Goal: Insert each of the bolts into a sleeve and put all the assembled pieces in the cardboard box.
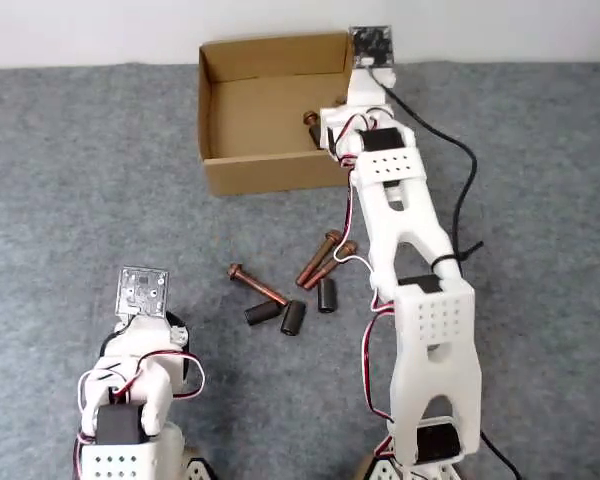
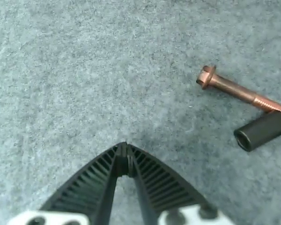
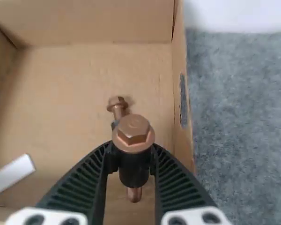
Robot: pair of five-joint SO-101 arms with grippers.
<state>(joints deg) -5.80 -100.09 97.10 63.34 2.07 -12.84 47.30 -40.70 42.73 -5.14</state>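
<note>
My right gripper is shut on a black sleeve with a copper bolt through it, held over the floor of the cardboard box. A second bolt in a sleeve lies on the box floor just beyond. From above, the right arm reaches into the box at its right side, with the held bolt head showing. On the carpet lie three loose bolts and three black sleeves. My left gripper is shut and holds nothing, short of a bolt and a sleeve.
Grey carpet covers the table. A white strip lies at the box's near edge. The right arm's black cable trails over the carpet to the right of the box. Bare carpet spreads left of the loose parts.
</note>
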